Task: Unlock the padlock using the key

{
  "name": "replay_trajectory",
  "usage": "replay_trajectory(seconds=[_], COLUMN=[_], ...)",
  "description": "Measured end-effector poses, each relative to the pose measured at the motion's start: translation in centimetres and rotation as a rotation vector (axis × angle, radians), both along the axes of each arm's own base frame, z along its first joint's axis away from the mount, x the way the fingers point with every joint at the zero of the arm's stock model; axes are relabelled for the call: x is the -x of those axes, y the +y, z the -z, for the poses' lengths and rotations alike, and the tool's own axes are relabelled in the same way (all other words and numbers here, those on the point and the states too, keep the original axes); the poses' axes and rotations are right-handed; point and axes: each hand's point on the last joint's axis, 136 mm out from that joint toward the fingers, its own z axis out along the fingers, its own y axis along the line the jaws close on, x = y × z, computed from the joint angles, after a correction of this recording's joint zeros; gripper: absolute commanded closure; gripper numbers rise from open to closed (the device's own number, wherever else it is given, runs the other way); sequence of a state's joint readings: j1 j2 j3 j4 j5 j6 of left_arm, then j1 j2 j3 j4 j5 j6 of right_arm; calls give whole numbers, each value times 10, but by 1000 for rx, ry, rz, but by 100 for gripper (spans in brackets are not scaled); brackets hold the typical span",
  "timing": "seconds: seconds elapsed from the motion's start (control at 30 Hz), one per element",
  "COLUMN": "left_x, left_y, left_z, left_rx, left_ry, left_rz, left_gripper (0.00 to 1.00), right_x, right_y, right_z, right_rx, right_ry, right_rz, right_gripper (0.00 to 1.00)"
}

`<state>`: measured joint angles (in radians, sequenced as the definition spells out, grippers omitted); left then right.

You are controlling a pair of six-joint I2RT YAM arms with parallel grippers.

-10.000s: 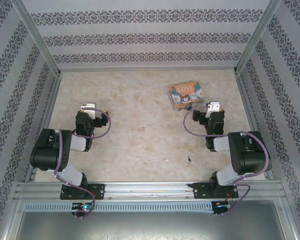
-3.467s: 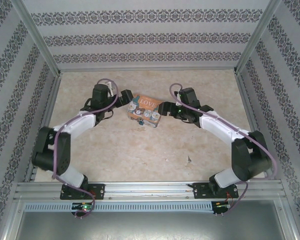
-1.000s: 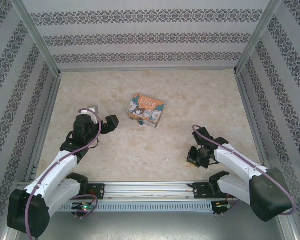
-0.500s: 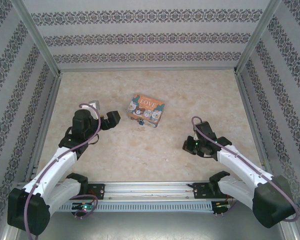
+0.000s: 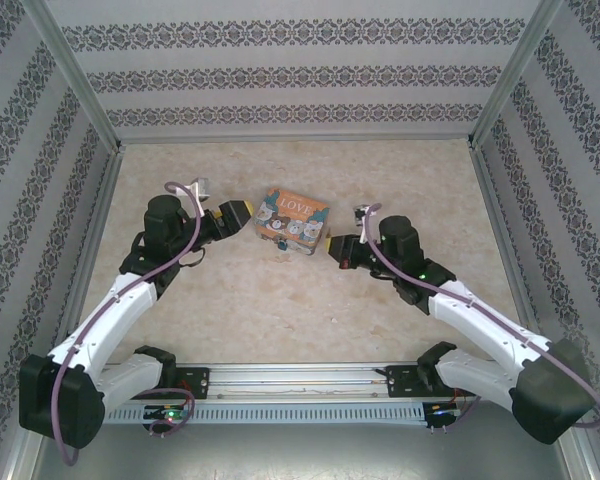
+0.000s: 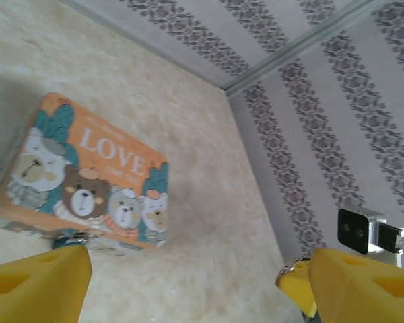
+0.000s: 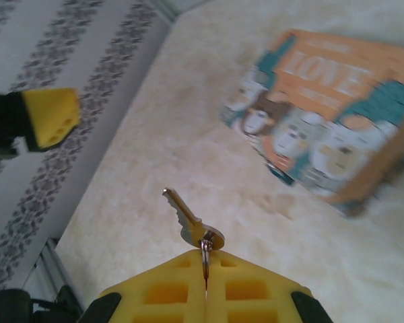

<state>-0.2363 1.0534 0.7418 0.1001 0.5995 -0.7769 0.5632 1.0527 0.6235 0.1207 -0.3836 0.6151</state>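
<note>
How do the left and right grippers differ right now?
The left gripper is wide open and empty; the right gripper is shut on the key, which juts forward. The left gripper sits left of the LOVE box, the right gripper to its right. Both have yellow fingers and face the box.

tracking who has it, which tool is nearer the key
Right. The right tool is shut on the key, just right of the LOVE box. The left tool is open at the box's left side, apart from the key.
</note>
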Motion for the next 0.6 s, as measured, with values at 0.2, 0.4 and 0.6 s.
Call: replay_trajectory(seconds=[0.2,0.4,0.6], left_x=[3,10,17], left_y=[-27,-61,-87], left_z=[-24,-28,-30], left_rx=[58,41,-17], left_ry=[-26,-40,-84], left_rz=[110,223,311], left_gripper=[29,34,36], right_x=[-2,-16,-18], right_y=[34,52,61], right_z=[-25,-37,-28], right_rx=[8,15,35], right_ry=[-152,-192,-174], right_rz=[-112,-152,-183], right_gripper=[100,100,100])
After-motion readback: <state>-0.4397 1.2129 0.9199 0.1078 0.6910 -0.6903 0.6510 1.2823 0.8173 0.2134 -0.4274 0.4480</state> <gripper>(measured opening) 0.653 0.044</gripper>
